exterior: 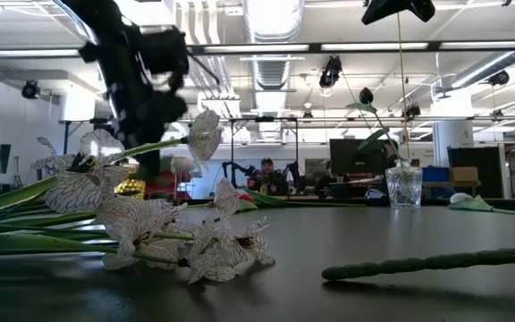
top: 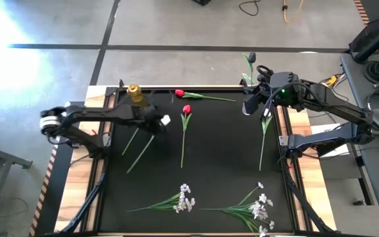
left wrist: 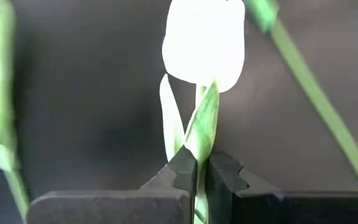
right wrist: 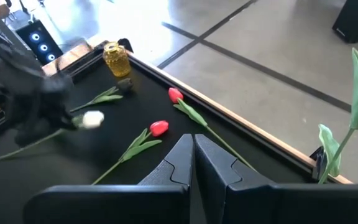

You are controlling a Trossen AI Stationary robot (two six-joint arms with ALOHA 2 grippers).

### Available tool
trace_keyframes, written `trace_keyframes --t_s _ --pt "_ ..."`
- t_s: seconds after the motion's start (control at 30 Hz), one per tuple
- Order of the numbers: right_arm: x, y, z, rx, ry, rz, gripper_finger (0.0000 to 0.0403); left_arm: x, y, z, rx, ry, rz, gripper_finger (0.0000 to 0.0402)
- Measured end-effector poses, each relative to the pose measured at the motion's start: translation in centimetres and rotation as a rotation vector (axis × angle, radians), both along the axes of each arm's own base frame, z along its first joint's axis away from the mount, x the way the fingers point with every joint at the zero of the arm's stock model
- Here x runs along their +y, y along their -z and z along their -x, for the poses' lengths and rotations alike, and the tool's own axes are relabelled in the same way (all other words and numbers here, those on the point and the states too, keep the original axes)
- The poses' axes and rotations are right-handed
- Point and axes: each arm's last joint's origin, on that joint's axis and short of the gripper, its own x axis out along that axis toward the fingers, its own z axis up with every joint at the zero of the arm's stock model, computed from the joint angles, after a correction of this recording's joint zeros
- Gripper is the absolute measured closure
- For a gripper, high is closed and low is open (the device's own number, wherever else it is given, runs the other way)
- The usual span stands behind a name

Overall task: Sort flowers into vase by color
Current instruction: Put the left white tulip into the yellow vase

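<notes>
White tulip: head sits just past the tips of the left gripper. Jaws are pinched tight on its green stem and leaf, directly under the head. In the high view the left gripper is over the black mat, just beside the gold vase, on the side toward the mat's middle. The white head shows at the fingertips. The stem's long axis runs away from the vase toward the near edge of the mat, and a second green stem lies alongside it.

Farther from the gold vase, toward the centre: two red tulips, one with its stem pointing to the near edge, one lying along the far edge. Sprays of small white blossoms rest well apart from the vase, at the near edge.

Right gripper: fingers fully together, nothing between them. It hangs at the opposite far corner of the mat, near the clear glass vase holding a dark tulip.

Judgement: the left arm is plainly nearer the gold vase. The next move likely turns on swinging the stem from lying flat to upright, tail end over the vase mouth.
</notes>
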Motion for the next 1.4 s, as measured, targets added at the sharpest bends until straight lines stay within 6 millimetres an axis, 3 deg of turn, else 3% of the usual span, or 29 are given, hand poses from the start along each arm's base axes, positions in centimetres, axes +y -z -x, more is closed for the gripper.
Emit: trace_keyframes --t_s 0.3,0.73,1.07,1.4 --pt "-0.2 0.3 -0.7 0.029 -0.01 0.012 0.0394 2.1 -8.0 4.2 -0.281 -0.27 -0.343 0.0401" --pt "-0.5 0.1 -1.5 -0.002 -0.029 0.055 0.0394 6.2 -17.2 10.5 -0.403 -0.497 -0.807 0.0401" --pt "-0.5 0.1 -1.5 -0.003 -0.023 0.059 0.0394 9.3 -19.4 11.7 -0.375 -0.524 -1.041 0.0402" --pt "-0.5 0.0 -1.5 0.006 -0.04 0.084 0.0394 13.0 -18.9 11.0 -0.328 -0.545 -1.148 0.0401"
